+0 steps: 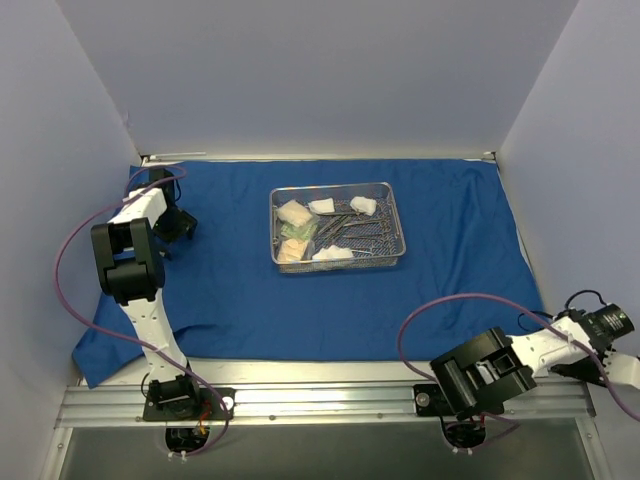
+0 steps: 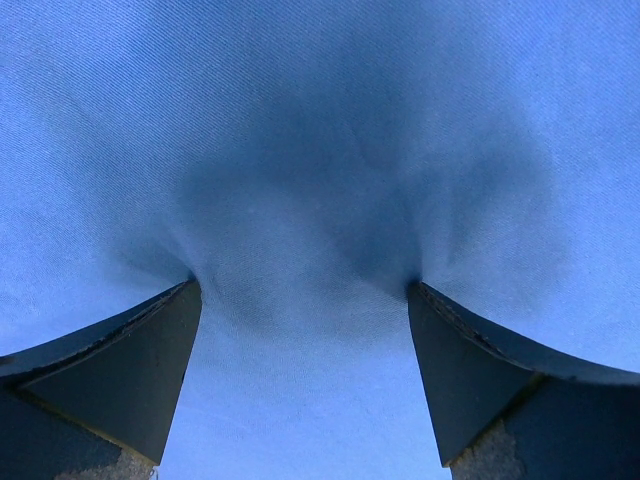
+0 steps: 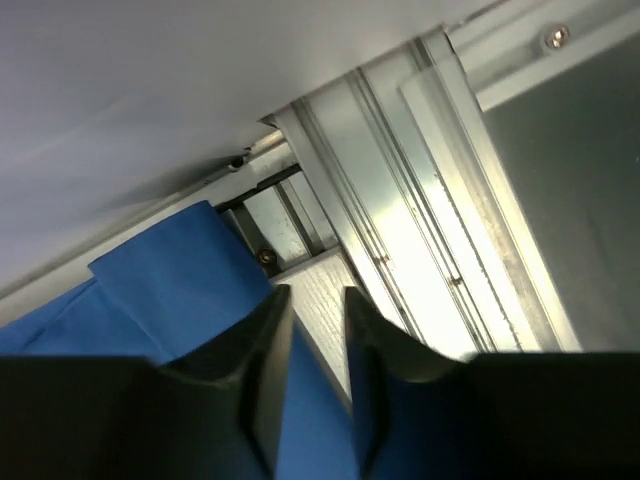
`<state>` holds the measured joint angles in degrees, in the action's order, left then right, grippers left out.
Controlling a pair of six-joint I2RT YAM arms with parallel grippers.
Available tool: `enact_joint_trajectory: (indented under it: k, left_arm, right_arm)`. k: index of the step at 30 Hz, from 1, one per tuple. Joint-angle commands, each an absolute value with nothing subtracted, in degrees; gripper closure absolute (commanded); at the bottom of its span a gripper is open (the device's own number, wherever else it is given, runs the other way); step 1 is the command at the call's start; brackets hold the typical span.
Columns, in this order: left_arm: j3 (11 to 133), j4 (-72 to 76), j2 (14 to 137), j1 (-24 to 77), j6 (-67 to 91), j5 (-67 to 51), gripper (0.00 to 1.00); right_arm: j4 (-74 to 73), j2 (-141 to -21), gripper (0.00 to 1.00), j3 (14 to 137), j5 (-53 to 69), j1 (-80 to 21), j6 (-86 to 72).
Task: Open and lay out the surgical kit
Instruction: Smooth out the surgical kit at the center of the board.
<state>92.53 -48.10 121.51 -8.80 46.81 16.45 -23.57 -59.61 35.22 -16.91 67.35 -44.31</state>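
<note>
Mesh tray (image 1: 331,187) overhead only, cloth (image 1: 230,290) everywhere

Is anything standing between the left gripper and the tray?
Nothing visible does. In the top view, only bare blue cloth lies between the left gripper and the left rim of the tray. The jaws stand open, pressed on the cloth.

Left gripper (image 2: 302,287) wide, right gripper (image 3: 315,293) seemingly ajar.

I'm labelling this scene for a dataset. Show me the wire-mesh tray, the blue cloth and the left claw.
wire-mesh tray (image 1: 340,263), top view, near wall.
blue cloth (image 1: 250,300), top view, bare stretch.
left claw (image 2: 302,284), left wrist view, midway between fingertips.
</note>
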Motion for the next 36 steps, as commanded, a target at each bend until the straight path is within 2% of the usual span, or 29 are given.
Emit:
enact_joint_trajectory:
  k: [1,2,3,6,7,8,9,11,12,14,15,18,19,25,29,32,36]
  left_arm:
    - [92.11,-48.78,119.71,-9.67,47.37,18.02,0.06]
    - [92.28,-48.87,119.45,-9.67,47.37,17.58,0.06]
    - [92.46,-48.78,119.01,-9.67,47.11,16.45,0.06]
    - [92.64,-49.39,117.61,-9.14,46.85,15.47,0.06]
    - [92.55,-49.66,117.25,-8.53,46.85,15.21,0.06]
    - [92.37,-49.83,116.72,-8.09,46.93,15.29,0.06]
    - [92.2,-50.09,115.85,-7.56,46.85,15.55,0.06]
    - [92.02,-51.33,115.05,-6.07,46.93,16.08,0.06]
    - [91.76,-52.46,114.18,-5.63,47.02,16.35,0.06]
    - [91.06,-52.73,113.12,-4.49,47.29,16.7,0.06]
    - [90.18,-52.91,111.81,-4.22,47.2,16.87,0.06]
    - [88.51,-52.82,108.38,-3.25,47.29,16.7,0.06]
    - [86.77,-52.39,107.41,-2.9,47.02,16.0,0.06]
    - [80.87,-50.19,101.69,3.24,47.2,15.82,0.06]
    - [77.71,-49.66,100.99,4.22,47.46,16.26,0.06]
    - [75.42,-47.73,101.42,4.22,47.02,16.08,0.06]
    - [72.96,-45.53,102.74,4.22,46.85,15.29,0.06]
  right_arm:
    - [-23.91,-57.75,0.73,35.33,-9.96,71.97,-43.43]
    - [-22.43,-56.79,0.48,35.59,-4.54,72.16,-39.76]
    - [-19.11,-56.69,0.39,35.94,-0.92,71.98,-37.55]
    - [-19.42,-56.08,0.2,40.59,7.63,67.17,-31.57]
    - [-20.73,-54.25,0.18,42.08,5.56,63.58,-31.2]
    - [-21.61,-52.75,0.13,44.54,3.1,59.11,-31.29]
    - [-21.19,-51.17,0.08,45.08,-1.54,48.53,-32.59]
    - [-20.05,-48.69,0.0,46.22,-3.69,38.19,-34.53]
    - [-20.04,-49.04,0.0,46.75,-3.78,28.31,-36.28]
    - [-19.25,-52.63,0.0,49.2,-5.62,17.02,-36.47]
    - [-19.16,-54.56,0.0,50.61,-7.37,3.82,-35.69]
    - [-17.85,-62.56,0.0,55.27,-20.18,-19.43,-33.5]
    - [-17.06,-66.84,0.0,56.24,-22.3,-32.04,-30.53]
    - [-12.22,-86.44,0.0,63.35,-15.91,-60.76,-19.27]
    - [-12.74,-97.01,0.01,67.84,-13.36,-68.53,-14.77]
    - [-10.82,-102.12,0.01,69.08,-12.84,-67.86,-14.42]
    - [-5.11,-104.24,0.05,67.33,-5.22,-64.0,-12.75]
